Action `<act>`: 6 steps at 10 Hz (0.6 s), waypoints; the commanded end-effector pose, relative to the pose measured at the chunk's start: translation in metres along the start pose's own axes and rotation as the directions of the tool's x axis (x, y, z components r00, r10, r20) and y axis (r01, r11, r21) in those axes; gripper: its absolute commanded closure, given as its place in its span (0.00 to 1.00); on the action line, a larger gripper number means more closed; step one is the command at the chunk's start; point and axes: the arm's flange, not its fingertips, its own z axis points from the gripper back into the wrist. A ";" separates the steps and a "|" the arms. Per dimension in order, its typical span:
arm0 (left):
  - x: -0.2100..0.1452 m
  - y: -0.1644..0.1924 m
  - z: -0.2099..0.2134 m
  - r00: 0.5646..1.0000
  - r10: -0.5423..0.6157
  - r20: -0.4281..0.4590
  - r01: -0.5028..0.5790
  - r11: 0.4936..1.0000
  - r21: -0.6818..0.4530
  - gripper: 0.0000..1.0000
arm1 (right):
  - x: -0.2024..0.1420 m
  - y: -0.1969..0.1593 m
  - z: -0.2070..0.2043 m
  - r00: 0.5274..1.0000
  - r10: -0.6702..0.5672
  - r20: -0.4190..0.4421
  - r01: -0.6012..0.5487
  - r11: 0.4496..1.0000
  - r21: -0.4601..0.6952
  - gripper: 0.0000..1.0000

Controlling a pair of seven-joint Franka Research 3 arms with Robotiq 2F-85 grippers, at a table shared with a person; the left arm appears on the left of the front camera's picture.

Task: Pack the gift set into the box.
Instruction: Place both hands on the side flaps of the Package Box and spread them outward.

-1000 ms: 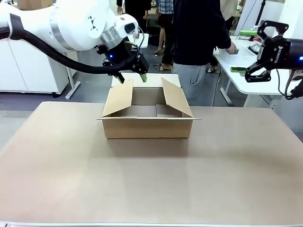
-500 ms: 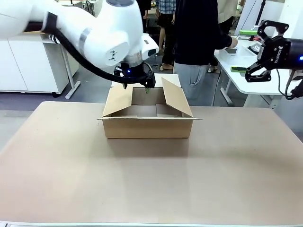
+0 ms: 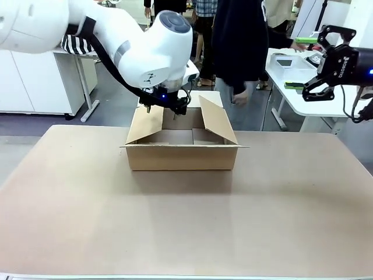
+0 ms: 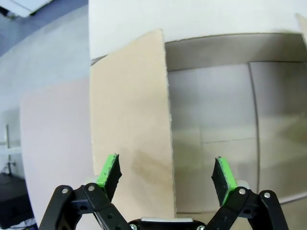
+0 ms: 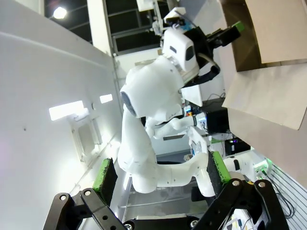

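We read one word: "ROBOTIQ", in white letters running sideways along the black body of the right gripper (image 3: pixel 306 63), above the table's far right corner. Small dark marks on the left arm (image 3: pixel 145 52) are too small to read.

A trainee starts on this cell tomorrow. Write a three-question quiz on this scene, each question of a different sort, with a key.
1. True or false: the right claw is shut on a flap of the box.
2. What sits between the pads of the left claw? A: the edge of the box's left flap. B: a ribbon. C: a person's hand.
3. In one word: has anything been packed into the box yet?
Key: 1 false, it is open and holds nothing. 2 A. 3 No, the part of the box floor that shows is bare.
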 end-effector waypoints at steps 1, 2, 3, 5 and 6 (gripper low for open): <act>0.001 -0.003 -0.004 0.999 0.028 0.034 -0.032 0.993 0.118 0.00 | 0.002 0.004 -0.003 1.000 0.003 0.000 -0.003 1.000 0.028 0.00; 0.002 0.004 -0.002 0.998 0.036 0.059 -0.045 0.986 0.161 0.00 | 0.002 0.004 -0.003 1.000 0.003 0.000 -0.003 1.000 0.028 0.00; 0.002 0.011 0.001 0.997 0.040 0.073 -0.053 0.982 0.183 0.00 | 0.002 0.004 -0.003 1.000 0.003 0.000 -0.003 1.000 0.028 0.00; 0.002 0.029 0.008 0.995 0.046 0.092 -0.065 0.975 0.214 0.00 | 0.002 0.004 -0.003 1.000 0.003 0.000 -0.003 1.000 0.028 0.00; 0.004 0.040 0.011 0.994 0.063 0.095 -0.082 0.972 0.219 0.00 | 0.002 0.004 -0.003 1.000 0.003 0.000 -0.003 1.000 0.028 0.00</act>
